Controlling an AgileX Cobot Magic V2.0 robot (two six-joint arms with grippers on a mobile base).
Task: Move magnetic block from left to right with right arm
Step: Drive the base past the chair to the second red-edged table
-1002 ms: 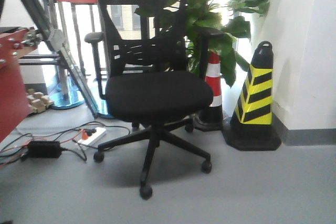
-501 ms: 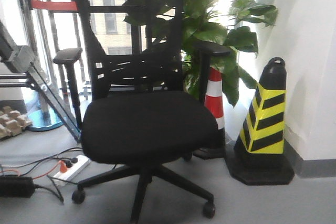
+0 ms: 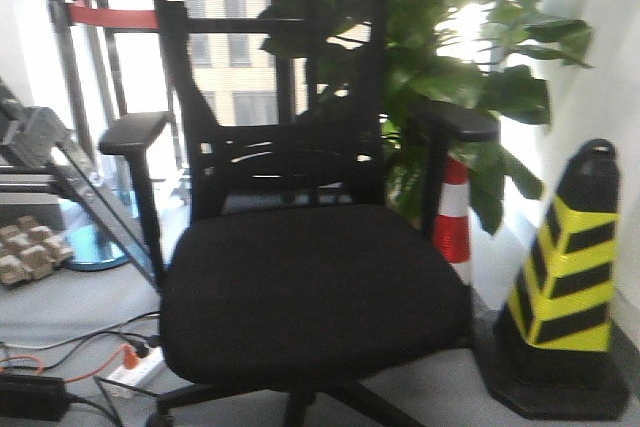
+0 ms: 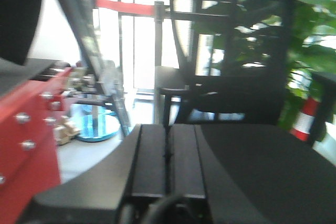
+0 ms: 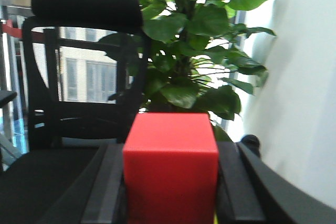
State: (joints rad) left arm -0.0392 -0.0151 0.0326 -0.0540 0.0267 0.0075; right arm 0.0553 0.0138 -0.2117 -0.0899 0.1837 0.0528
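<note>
Right tool (image 5: 171, 150) clamped on red block (image 5: 170, 182), held up in front of the chair (image 5: 79, 77), probably lifted clear for the carry rightward. Left tool (image 4: 169, 153) closed on nothing, idle, facing same chair.

The left gripper (image 4: 168, 128) has its two black fingers (image 4: 149, 156) pressed together, only a thin seam between them. Beyond stands a black office chair (image 4: 236, 103), with a bolted red frame (image 4: 26, 145) at left and a leafy plant (image 4: 310, 40) at right.

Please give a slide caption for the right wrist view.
Right gripper clamps the red magnetic block, office chair and plant behind.
</note>
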